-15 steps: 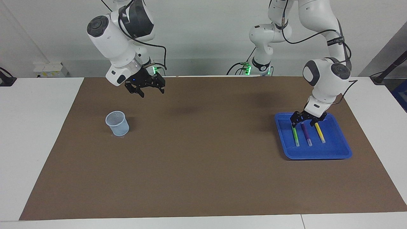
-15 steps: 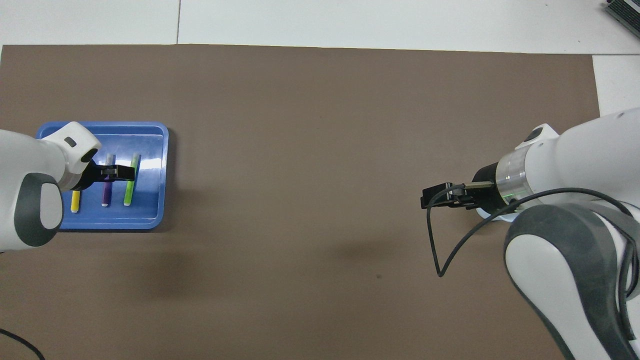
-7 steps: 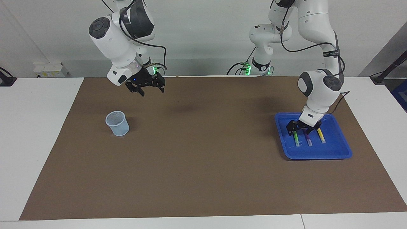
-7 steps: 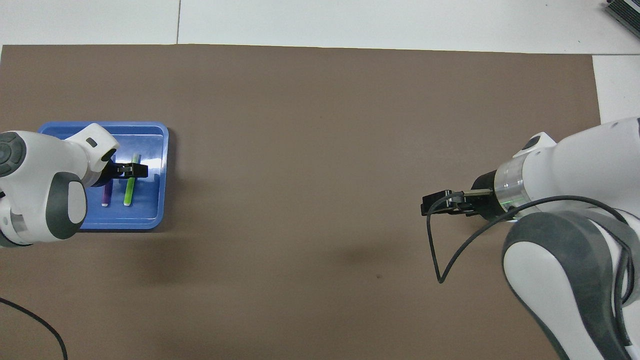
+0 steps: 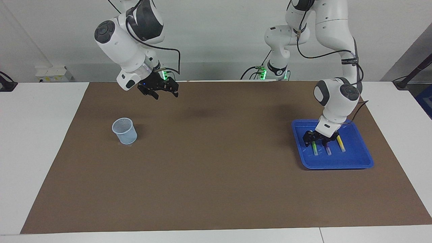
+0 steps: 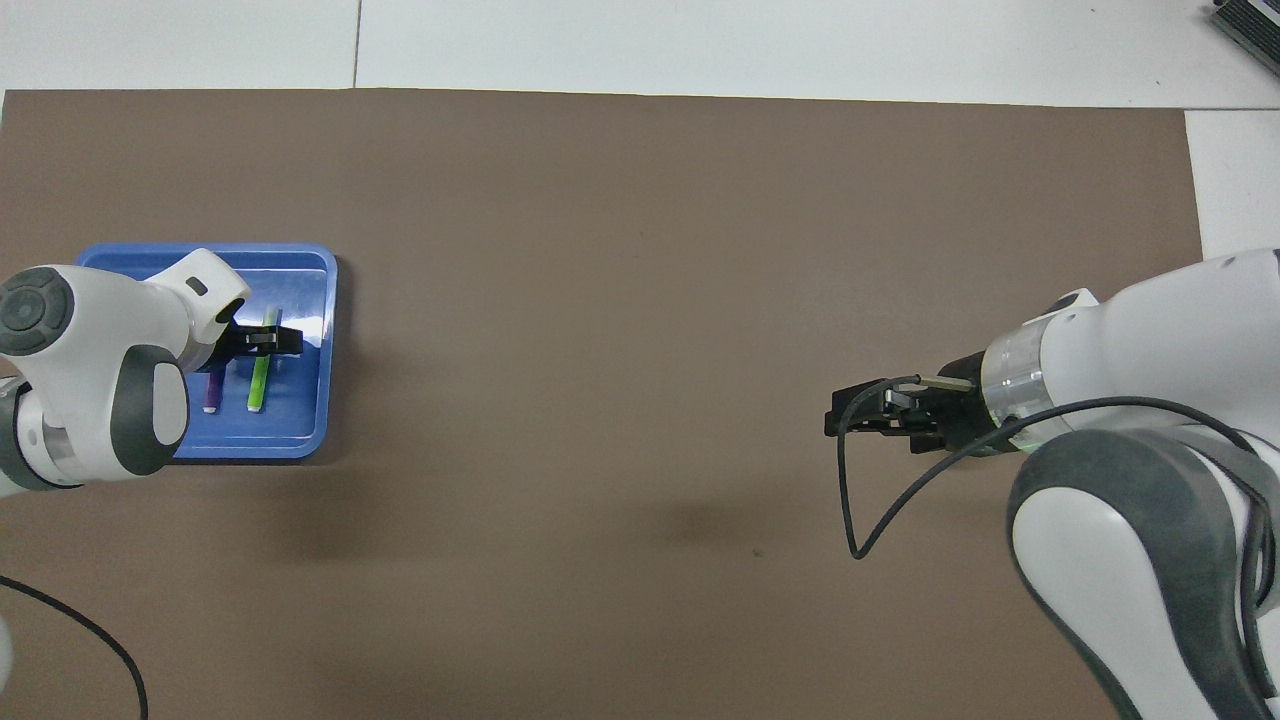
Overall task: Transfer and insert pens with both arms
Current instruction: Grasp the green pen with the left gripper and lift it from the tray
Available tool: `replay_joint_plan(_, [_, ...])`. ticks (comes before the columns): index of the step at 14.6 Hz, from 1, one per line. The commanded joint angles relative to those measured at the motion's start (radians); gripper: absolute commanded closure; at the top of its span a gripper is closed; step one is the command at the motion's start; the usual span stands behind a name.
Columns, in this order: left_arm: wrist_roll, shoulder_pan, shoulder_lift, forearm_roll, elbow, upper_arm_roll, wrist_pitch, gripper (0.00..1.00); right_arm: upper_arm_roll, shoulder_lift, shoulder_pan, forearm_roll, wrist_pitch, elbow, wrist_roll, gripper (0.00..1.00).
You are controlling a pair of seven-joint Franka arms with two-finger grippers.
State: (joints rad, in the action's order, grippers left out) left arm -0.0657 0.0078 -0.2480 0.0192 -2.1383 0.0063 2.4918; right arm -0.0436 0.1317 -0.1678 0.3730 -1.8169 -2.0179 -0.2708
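Three pens lie side by side in the blue tray [image 5: 337, 164]: green [image 5: 315, 149], purple [image 5: 328, 151] and yellow [image 5: 341, 144]. My left gripper [image 5: 315, 141] is down in the tray, open, with its fingers on either side of the green pen's upper end. In the overhead view it [image 6: 268, 341] covers part of the green pen [image 6: 259, 388]. The purple pen [image 6: 212, 396] shows beside it and the yellow one is hidden under the arm. My right gripper [image 5: 166, 96] hangs open and holds nothing, over the mat at the robots' edge of the table [image 6: 835, 421].
A pale blue mesh cup [image 5: 124, 131] stands upright on the brown mat toward the right arm's end. The blue tray [image 6: 300, 445] sits toward the left arm's end. A black cable [image 6: 850, 500] loops below the right wrist. Bare mat lies between cup and tray.
My left gripper has come down into the tray and shifted onto the green pen, its fingers drawing in a little. My right gripper has drifted slightly toward the table's middle.
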Motion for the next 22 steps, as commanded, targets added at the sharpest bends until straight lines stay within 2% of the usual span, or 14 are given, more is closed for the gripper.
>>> replay_joint_plan(1, [0.006,-0.012,-0.007,-0.013,0.000,0.004,0.022,0.15,-0.001,0.032,-0.012,0.023,-0.030,-0.036,-0.025,0.00])
replay_joint_plan(3, [0.006,-0.015,-0.007,-0.013,-0.005,0.004,0.032,0.25,-0.001,0.032,-0.012,0.023,-0.030,-0.035,-0.024,0.00])
replay_joint_plan(6, [0.004,-0.017,-0.008,-0.012,-0.015,0.004,0.050,0.57,-0.002,0.032,-0.022,0.023,-0.032,-0.035,-0.028,0.00])
replay_joint_plan(9, [-0.002,-0.023,-0.007,-0.012,-0.054,0.004,0.111,0.96,-0.002,0.032,-0.041,0.023,-0.070,-0.035,-0.033,0.00])
replay_joint_plan(10, [-0.005,-0.023,-0.007,-0.012,-0.058,0.006,0.120,1.00,-0.002,0.031,-0.041,0.023,-0.068,-0.035,-0.042,0.00])
replay_joint_plan(15, [-0.008,-0.022,-0.005,-0.013,-0.035,0.006,0.069,1.00,-0.006,0.029,-0.062,0.006,-0.071,-0.030,-0.051,0.00])
replay_joint_plan(19, [0.003,-0.023,0.006,-0.012,0.133,0.004,-0.202,1.00,-0.006,0.029,-0.061,0.006,-0.071,-0.030,-0.050,0.00])
replay_joint_plan(22, [0.041,-0.025,0.025,-0.004,0.210,0.003,-0.348,1.00,-0.006,0.029,-0.061,0.007,-0.073,-0.032,-0.053,0.00])
